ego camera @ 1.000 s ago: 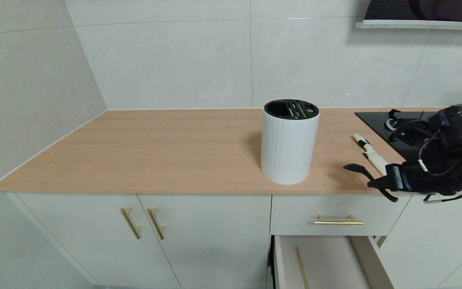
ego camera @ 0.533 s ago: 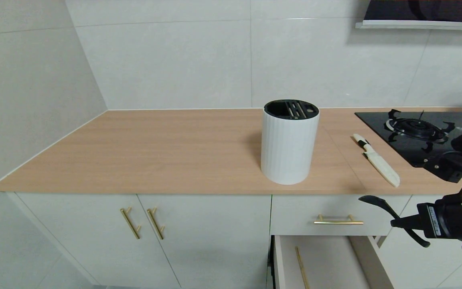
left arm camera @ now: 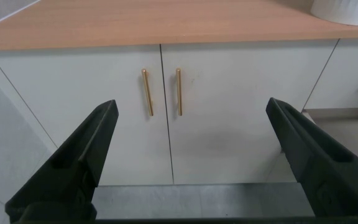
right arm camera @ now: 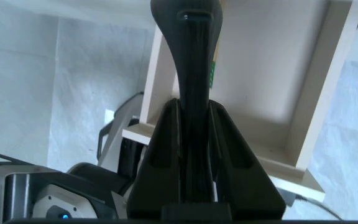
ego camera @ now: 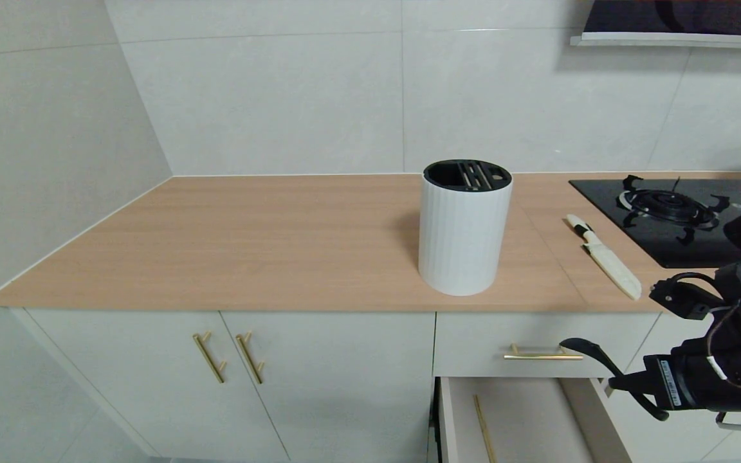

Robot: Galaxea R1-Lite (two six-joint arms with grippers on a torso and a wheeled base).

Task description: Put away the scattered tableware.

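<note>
My right gripper [ego camera: 628, 386] is shut on a black spoon-like utensil [ego camera: 586, 350], holding it low at the right, in front of the cabinet and above the open drawer [ego camera: 454, 418]. In the right wrist view the utensil [right arm camera: 188, 50] runs out between the fingers of the gripper [right arm camera: 191, 118], over the pale drawer bottom [right arm camera: 260, 81]. A cream knife [ego camera: 603, 258] lies on the wooden counter [ego camera: 248, 244] to the right of the white ribbed holder [ego camera: 465, 228] with its black slotted top. My left gripper [left arm camera: 190, 106] hangs open in front of the cabinet doors.
A black gas hob [ego camera: 666, 212] occupies the counter's right end. A thin golden stick [ego camera: 485, 429] lies in the open drawer. Gold handles mark the cabinet doors [ego camera: 226, 357] and the shut drawer [ego camera: 541, 354]. The counter left of the holder is bare.
My right gripper has carried the black utensil down from the counter's front edge to in front of the drawers, then slightly left and lower. The knife and holder have not moved.
</note>
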